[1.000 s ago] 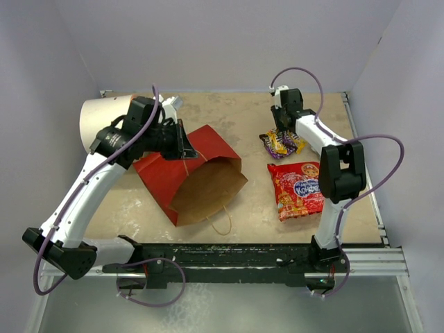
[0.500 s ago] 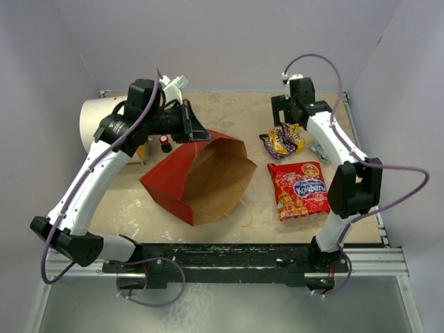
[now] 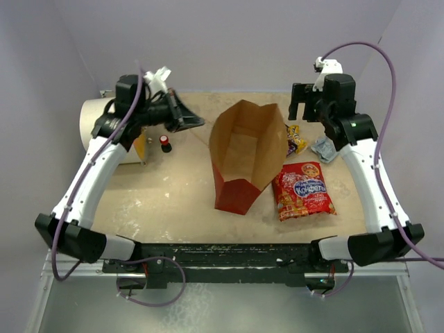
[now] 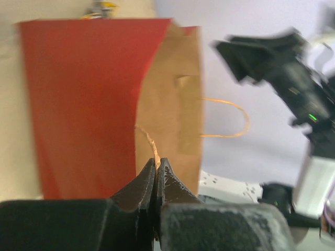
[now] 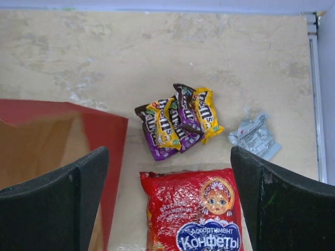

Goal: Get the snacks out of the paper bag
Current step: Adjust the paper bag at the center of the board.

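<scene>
Left gripper (image 4: 156,166) is pinched fully shut. On its wrist camera I can see the tan cord handle (image 4: 147,142) running straight in between the fingertips, so it has the paper bag (image 3: 232,194) by the cord. The bag's other cord loop sticks out free from the brown rim.

From the top camera, the bag stands mid-table with its mouth up and gaping wide, brown kraft inside and red outside. The left arm reaches in from the left, with its fingers just beside the bag's upper left rim.

The snacks all lie on the table (image 3: 173,194) to the right of the bag. The big red packet (image 5: 196,212) with the blue oval logo lies flat just beside the bag's red wall, on the near side. Behind it is a little heap of purple-brown and yellow candy packets (image 5: 178,123), overlapping each other; from above, the bag's rim hides part of them. The silvery wrapper (image 5: 255,136) sits crumpled to their right, a bit apart.

Right gripper (image 5: 167,204) has its fingers spread wide with nothing between them. It hangs above the snacks, looking down on the candies and the red packet.

At the rear left, a small red-capped black bottle (image 3: 165,143) stands upright near the white cylinder (image 3: 94,125), which lies on its side.
</scene>
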Controlling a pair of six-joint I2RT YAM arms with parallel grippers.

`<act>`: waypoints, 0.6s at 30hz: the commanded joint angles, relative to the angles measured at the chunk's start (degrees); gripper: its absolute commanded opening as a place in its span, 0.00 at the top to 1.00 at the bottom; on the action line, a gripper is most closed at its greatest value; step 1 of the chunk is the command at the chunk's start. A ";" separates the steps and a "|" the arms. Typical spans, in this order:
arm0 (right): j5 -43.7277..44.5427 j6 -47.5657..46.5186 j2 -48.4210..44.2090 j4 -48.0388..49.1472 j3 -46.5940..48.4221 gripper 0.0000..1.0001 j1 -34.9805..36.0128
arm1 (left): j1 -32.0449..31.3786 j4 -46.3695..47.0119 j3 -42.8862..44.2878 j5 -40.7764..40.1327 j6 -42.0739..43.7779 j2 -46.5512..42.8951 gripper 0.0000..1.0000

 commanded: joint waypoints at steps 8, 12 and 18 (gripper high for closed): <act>-5.60 -0.44 -5.46 2.08 3.63 0.00 0.23 | 12.96 -11.90 -14.49 -3.52 6.89 -10.86 0.99; -7.59 -0.04 -6.23 2.76 4.41 0.00 0.23 | 12.97 -11.59 -13.15 -4.78 7.27 -11.59 0.96; -8.81 1.85 -6.78 0.68 5.28 0.00 0.23 | 12.96 -15.21 -11.39 -7.16 9.53 -11.56 0.81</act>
